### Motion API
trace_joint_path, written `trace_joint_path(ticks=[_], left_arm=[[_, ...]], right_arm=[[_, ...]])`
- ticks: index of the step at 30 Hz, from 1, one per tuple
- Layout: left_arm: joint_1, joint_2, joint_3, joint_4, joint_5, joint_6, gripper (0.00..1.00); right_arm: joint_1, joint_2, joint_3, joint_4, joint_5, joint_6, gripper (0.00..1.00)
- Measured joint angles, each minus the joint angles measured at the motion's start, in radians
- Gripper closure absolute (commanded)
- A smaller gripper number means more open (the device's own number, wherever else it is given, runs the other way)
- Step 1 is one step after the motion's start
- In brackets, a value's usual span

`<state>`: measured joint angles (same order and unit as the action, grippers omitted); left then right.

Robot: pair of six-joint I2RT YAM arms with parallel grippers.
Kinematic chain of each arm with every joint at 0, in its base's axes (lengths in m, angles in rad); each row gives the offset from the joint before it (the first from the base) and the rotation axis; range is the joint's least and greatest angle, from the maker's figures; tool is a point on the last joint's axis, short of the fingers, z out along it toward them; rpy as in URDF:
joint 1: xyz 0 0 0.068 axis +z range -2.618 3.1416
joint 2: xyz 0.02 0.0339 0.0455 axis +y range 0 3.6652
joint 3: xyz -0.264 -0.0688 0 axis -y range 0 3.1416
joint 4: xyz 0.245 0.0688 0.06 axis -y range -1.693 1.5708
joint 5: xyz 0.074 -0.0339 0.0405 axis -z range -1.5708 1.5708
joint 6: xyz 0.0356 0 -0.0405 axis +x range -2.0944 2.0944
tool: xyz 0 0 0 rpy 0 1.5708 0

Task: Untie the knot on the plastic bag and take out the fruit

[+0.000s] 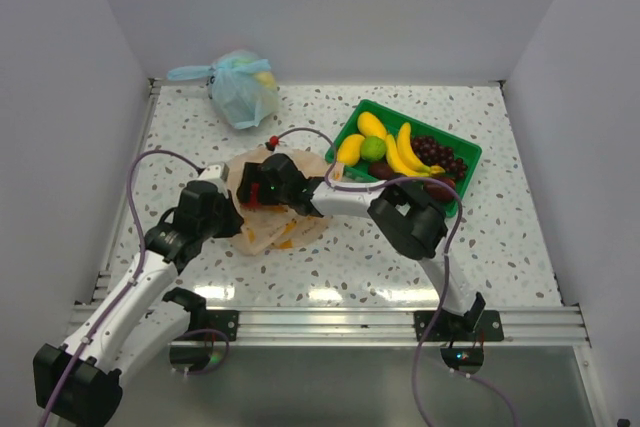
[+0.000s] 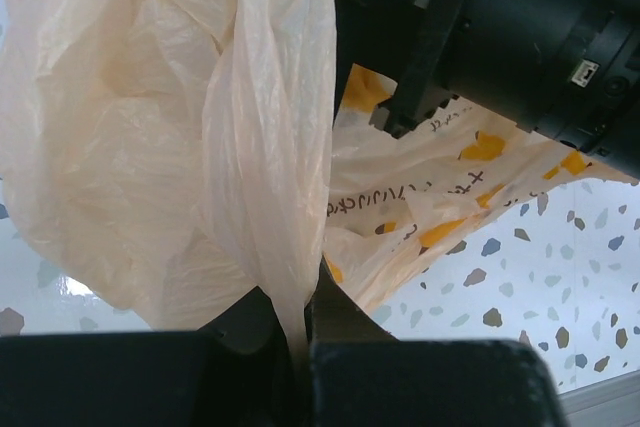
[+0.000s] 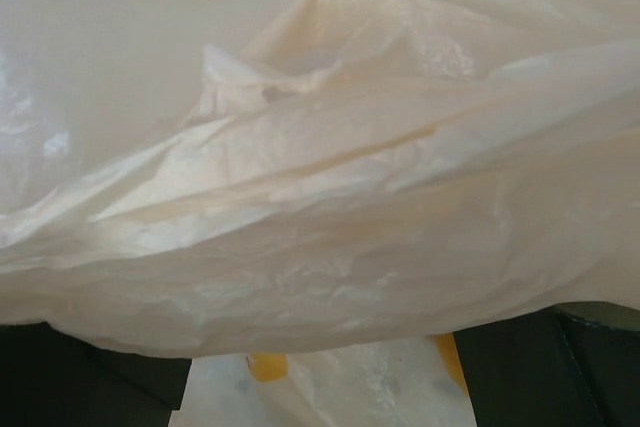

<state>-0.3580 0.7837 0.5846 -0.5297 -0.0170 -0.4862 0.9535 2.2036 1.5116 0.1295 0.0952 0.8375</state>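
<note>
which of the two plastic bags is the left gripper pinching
The pale orange printed bag mid-table: the left gripper is shut on a fold of it. The light blue bag sits apart at the back.

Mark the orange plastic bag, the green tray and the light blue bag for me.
plastic bag [image 2: 150,147], left wrist view, hanging crumpled film
green tray [image 1: 430,129], top view, far rim
light blue bag [image 1: 245,95], top view, bulging body

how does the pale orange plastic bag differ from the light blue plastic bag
The pale orange plastic bag carries yellow-orange print; the light blue plastic bag looks plain. The orange bag lies slumped low and central; the blue one sits bulging at the back. The left gripper is shut on a fold of the orange bag; nothing touches the blue one. Both are thin and translucent.
</note>
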Motion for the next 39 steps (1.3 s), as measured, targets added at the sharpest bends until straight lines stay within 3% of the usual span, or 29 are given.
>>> trace_joint_path(ticks=[2,5,6,11,20,30,39], left_arm=[[-0.003,0.0,-0.006,0.0,0.0,0.0,0.98],[-0.006,0.0,-0.009,-0.001,0.002,0.0,0.98],[-0.006,0.0,-0.009,0.0,0.002,0.0,0.98],[-0.011,0.0,-0.009,0.0,0.001,0.0,0.98],[-0.011,-0.003,-0.009,-0.001,-0.008,0.0,0.98],[-0.011,-0.002,-0.009,-0.001,-0.013,0.0,0.98],[-0.011,-0.002,-0.009,-0.001,-0.014,0.0,0.98]], right_arm=[[0.0,0.018,0.014,0.01,-0.001,-0.001,0.11],[0.0,0.026,0.014,0.023,-0.004,-0.003,0.28],[0.0,0.027,0.014,0.028,-0.005,-0.005,0.39],[0.0,0.026,0.004,0.044,-0.01,-0.027,0.55],[-0.001,-0.133,-0.168,0.019,-0.092,-0.113,0.6],[-0.05,-0.44,-0.207,-0.176,-0.225,-0.264,0.68],[-0.384,-0.72,-0.263,-0.313,-0.216,-0.349,0.66]])
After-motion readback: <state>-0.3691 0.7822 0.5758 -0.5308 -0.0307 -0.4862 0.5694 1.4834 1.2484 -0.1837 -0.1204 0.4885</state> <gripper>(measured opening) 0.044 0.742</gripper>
